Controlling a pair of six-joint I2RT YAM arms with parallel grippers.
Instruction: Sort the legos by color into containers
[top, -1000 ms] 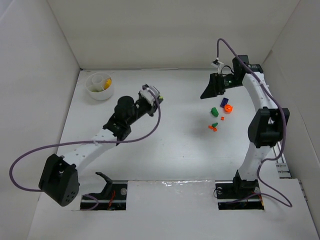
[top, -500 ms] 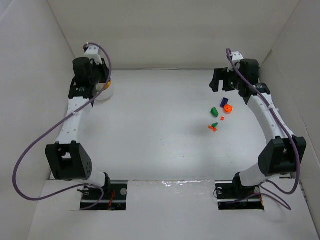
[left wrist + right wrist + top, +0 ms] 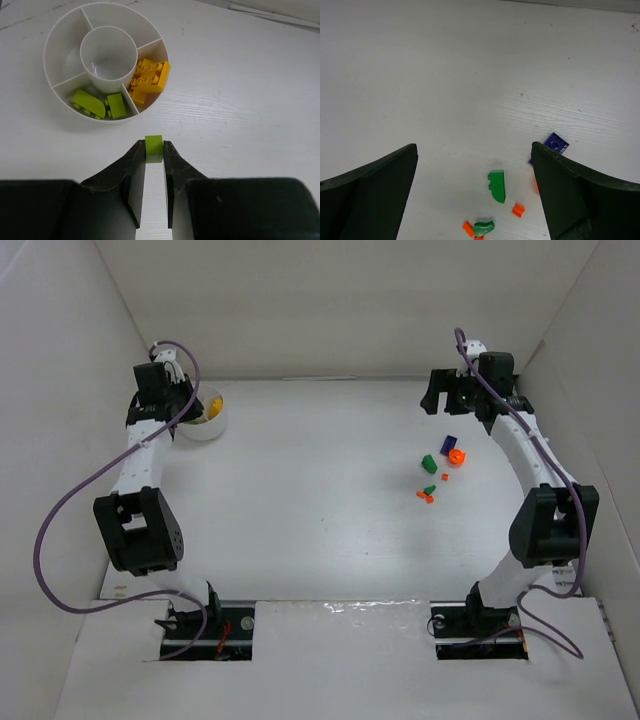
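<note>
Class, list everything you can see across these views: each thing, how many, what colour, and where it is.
Bowl: one, white, sectioned, far-left on the table.
Yellow bricks: small heap, yellow, in one outer section.
Lime bricks: two, lime, in the neighbouring section.
Held brick: one, lime, near the bowl.
Loose bricks: about six, green, orange and dark blue, right side of the table.
Table: one, white.
Left pincer: black, shut on the held brick.
Right pincer: black, open, near the loose bricks.
</note>
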